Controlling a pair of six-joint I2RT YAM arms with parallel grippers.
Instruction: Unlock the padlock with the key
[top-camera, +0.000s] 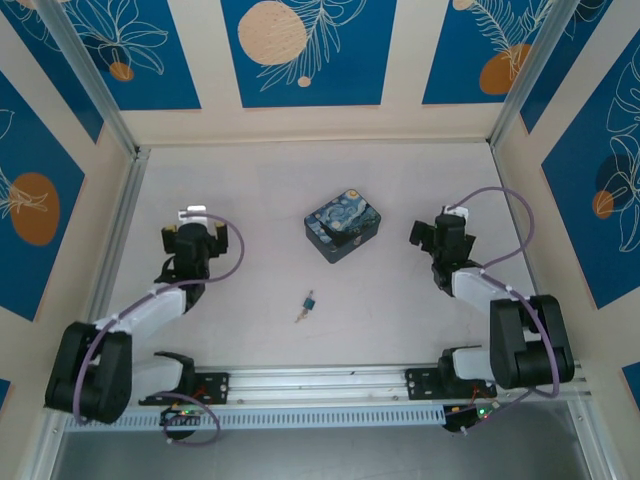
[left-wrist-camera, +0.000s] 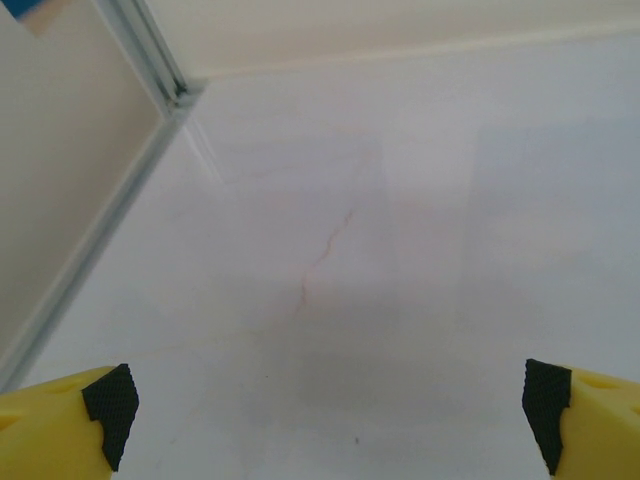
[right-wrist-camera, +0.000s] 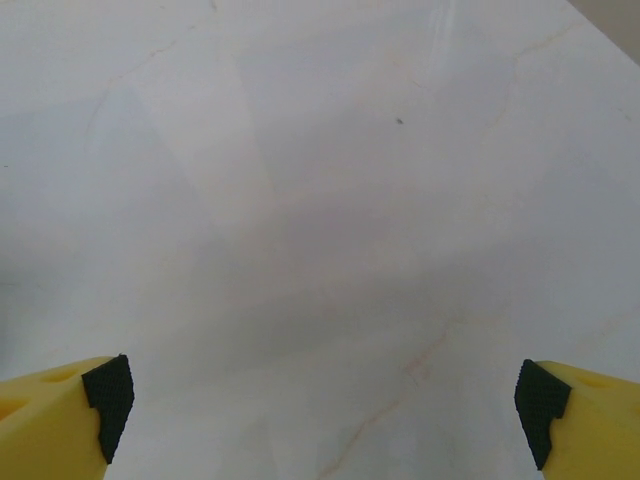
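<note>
Tin box (top-camera: 343, 228) and key (top-camera: 306, 305) lie apart on the table (top-camera: 250, 180).
Left gripper (left-wrist-camera: 330, 410) and right gripper (right-wrist-camera: 325, 405): both spread wide, pinching nothing.

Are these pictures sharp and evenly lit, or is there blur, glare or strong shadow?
Top view: soft, even light; the tin box looks sharp, the key too small for detail. Left wrist view: the table is pale and washed out, with faint soft shadow. Right wrist view: pale table, broad soft shadow, no hard glare.
</note>
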